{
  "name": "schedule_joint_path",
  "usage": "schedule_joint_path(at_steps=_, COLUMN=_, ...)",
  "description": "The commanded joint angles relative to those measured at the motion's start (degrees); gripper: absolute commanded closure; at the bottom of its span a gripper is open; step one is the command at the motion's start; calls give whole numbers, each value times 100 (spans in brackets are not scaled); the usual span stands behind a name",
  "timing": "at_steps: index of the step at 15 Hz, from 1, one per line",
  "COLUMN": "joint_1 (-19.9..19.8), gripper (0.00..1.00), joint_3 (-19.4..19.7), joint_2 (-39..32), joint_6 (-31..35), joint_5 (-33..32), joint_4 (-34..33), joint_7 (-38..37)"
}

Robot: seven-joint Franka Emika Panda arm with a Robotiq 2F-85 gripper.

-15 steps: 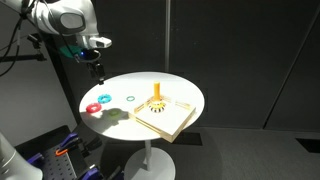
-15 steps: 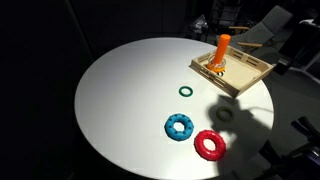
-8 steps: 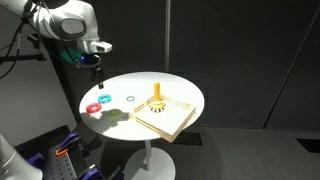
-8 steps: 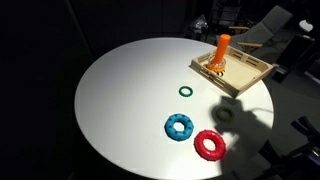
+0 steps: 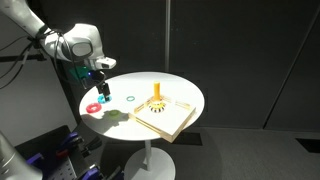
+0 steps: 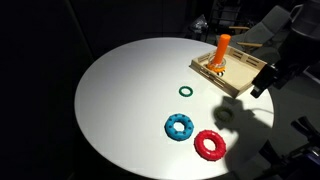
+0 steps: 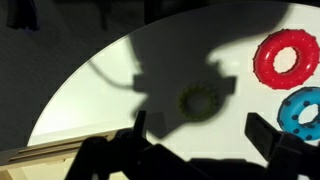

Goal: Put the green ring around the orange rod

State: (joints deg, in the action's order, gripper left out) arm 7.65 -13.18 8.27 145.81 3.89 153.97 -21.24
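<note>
The green ring [image 7: 199,100] lies flat on the white table, dark in the arm's shadow, and also shows in an exterior view [image 6: 222,114]. My gripper [image 7: 200,135] is open and empty above it, with the ring between and just beyond the fingers. The gripper shows in both exterior views [image 5: 101,88] [image 6: 262,80]. The orange rod [image 5: 157,91] [image 6: 223,50] stands upright on its striped round base on the pale wooden board [image 5: 172,120] [image 6: 243,78], apart from the gripper.
A red ring [image 6: 209,144] [image 7: 285,57] and a light-blue ring [image 6: 179,126] [image 7: 300,108] lie next to the green ring. A thin dark-teal hoop [image 6: 185,91] [image 5: 130,98] lies nearer the board. The board's edge [image 7: 40,155] shows in the wrist view.
The arm has come down and in over the table's edge. The gripper now shows at the right of an exterior view where it was higher and nearer the edge before. The rings have not moved.
</note>
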Motion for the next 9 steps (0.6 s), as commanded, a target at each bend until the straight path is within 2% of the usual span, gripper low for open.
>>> schedule_joint_path(at_steps=1, joint_1=-38, gripper=0, joint_3=-26, joint_2=-633, joint_6=560, joint_5=-485, joint_4=-111, joint_7=-517)
schedule_joint_path(at_steps=5, joint_1=77, gripper=0, joint_3=134, joint_2=-1311, joint_6=1162, joint_5=-1217, joint_4=-232, joint_7=-1071)
schedule_joint_path(at_steps=9, joint_1=424, gripper=0, joint_3=511, joint_2=-1911, joint_6=1409, joint_5=-1851, joint_4=-536, joint_7=-1548)
